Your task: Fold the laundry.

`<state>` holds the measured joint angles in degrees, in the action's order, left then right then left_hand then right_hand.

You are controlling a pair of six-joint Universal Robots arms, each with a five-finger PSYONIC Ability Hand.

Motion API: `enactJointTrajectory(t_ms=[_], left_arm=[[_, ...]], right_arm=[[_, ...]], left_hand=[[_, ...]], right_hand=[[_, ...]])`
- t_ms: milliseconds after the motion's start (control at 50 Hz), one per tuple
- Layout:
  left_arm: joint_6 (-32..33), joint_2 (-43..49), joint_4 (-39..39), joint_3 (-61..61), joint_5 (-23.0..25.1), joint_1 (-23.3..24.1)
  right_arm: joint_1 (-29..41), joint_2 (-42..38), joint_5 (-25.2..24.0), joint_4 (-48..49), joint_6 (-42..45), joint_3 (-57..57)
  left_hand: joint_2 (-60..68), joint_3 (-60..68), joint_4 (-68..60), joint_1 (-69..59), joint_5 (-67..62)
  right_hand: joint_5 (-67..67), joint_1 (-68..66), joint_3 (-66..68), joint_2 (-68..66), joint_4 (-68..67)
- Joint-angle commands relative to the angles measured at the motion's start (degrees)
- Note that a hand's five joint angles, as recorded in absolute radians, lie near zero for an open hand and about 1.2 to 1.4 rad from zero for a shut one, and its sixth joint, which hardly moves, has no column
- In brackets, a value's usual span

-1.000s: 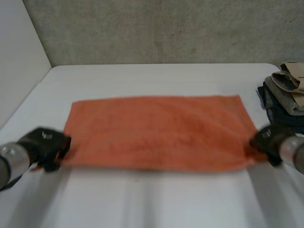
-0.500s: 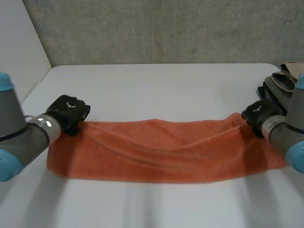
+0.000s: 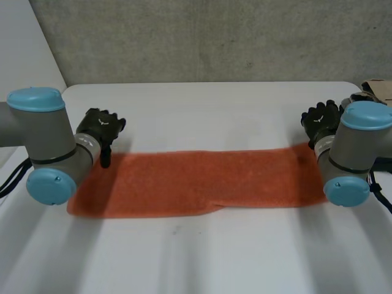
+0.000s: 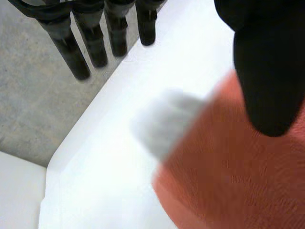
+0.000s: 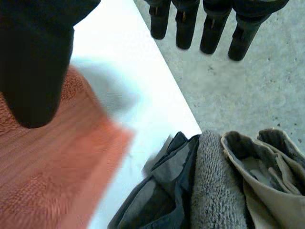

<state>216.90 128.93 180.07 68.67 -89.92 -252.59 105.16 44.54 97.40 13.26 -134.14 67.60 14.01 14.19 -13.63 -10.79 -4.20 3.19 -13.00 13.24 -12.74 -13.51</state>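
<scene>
Orange towel [image 3: 202, 184] lies flat on white table [image 3: 202, 104] as long strip; first lengthwise fold judged done, near edge slightly uneven around middle. Left hand [image 3: 101, 128] at towel's far left corner, fingers [image 4: 95, 38] straight, apart from thumb, grasping nothing. Right hand [image 3: 320, 119] at far right corner, fingers [image 5: 209, 28] straight too, empty. Left to do: crosswise folds of strip, then pile of other garments [image 5: 214, 191] near right hand

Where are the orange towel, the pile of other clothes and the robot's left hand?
orange towel [image 3: 202, 180], head view, middle of the cloth.
pile of clothes [image 5: 214, 191], right wrist view, on the fuzzy grey item.
left hand [image 3: 101, 127], head view, back of the hand.
</scene>
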Motion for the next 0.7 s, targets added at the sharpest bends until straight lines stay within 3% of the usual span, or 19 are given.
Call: enactJointTrajectory(t_ms=[20, 160, 240, 320, 520, 580, 660, 680, 700], left_arm=[[-5.3, -5.1, 1.5, 2.7, 0.6, 0.7], [-11.1, -12.2, 2.0, 9.7, 0.9, 0.3], [-12.4, -15.5, 2.7, 15.0, 1.6, 0.0], [-13.1, -18.0, 4.9, 19.8, 3.3, -0.4], [-14.8, -18.9, 12.0, 25.4, 4.8, -0.1], [-14.9, -18.9, 11.7, 25.3, 4.6, 0.2], [-15.2, -19.2, 11.3, 25.5, 4.0, 0.1], [-15.3, -19.4, 11.3, 25.5, 3.9, 0.1], [-15.3, -19.4, 11.3, 25.5, 3.8, 0.1]], right_arm=[[-0.6, 6.9, -2.1, -1.6, -6.1, 3.3], [-4.9, 19.3, -9.9, -4.1, -14.9, 12.8], [-8.4, 22.4, -15.1, -11.0, -13.3, 18.6], [-11.9, 22.5, -16.2, -17.6, -8.4, 24.1], [-17.7, 19.3, -20.3, 4.1, -5.3, 33.0], [-18.0, 17.8, -20.6, 5.3, -5.8, 32.9], [-18.3, 15.8, -21.2, 5.3, -6.3, 32.2], [-18.7, 15.4, -21.6, 5.3, -6.4, 31.9], [-18.8, 15.4, -21.5, 5.3, -6.2, 31.9]], left_hand=[[-4.0, -4.2, 3.6, 0.8, 4.2], [-4.0, -4.2, 3.6, 0.8, 4.2], [-4.0, -4.2, 3.6, 0.8, 4.2], [-4.0, -4.2, 3.6, 0.8, 4.2], [-4.0, -4.2, 3.6, 0.8, 4.2], [-4.0, -4.2, 3.6, 0.8, 4.2], [-4.0, -4.2, 3.6, 0.8, 4.2], [-4.0, -4.2, 3.6, 0.8, 4.2], [-4.0, -4.2, 3.6, 0.8, 4.2]], right_hand=[[-3.2, 3.0, -3.2, 2.7, 3.5], [-3.2, 3.0, -3.2, 2.7, 3.5], [3.4, -3.6, 3.3, -3.8, -3.1], [13.3, -13.5, 13.2, -13.7, -13.0], [14.1, -14.3, 14.1, -14.6, -13.8], [15.1, -15.3, 15.1, -15.6, -14.8], [42.6, -42.8, 42.6, -43.1, -42.3], [66.6, -66.8, 66.5, -67.0, -66.2], [66.8, -67.0, 66.8, -67.3, -66.5]])
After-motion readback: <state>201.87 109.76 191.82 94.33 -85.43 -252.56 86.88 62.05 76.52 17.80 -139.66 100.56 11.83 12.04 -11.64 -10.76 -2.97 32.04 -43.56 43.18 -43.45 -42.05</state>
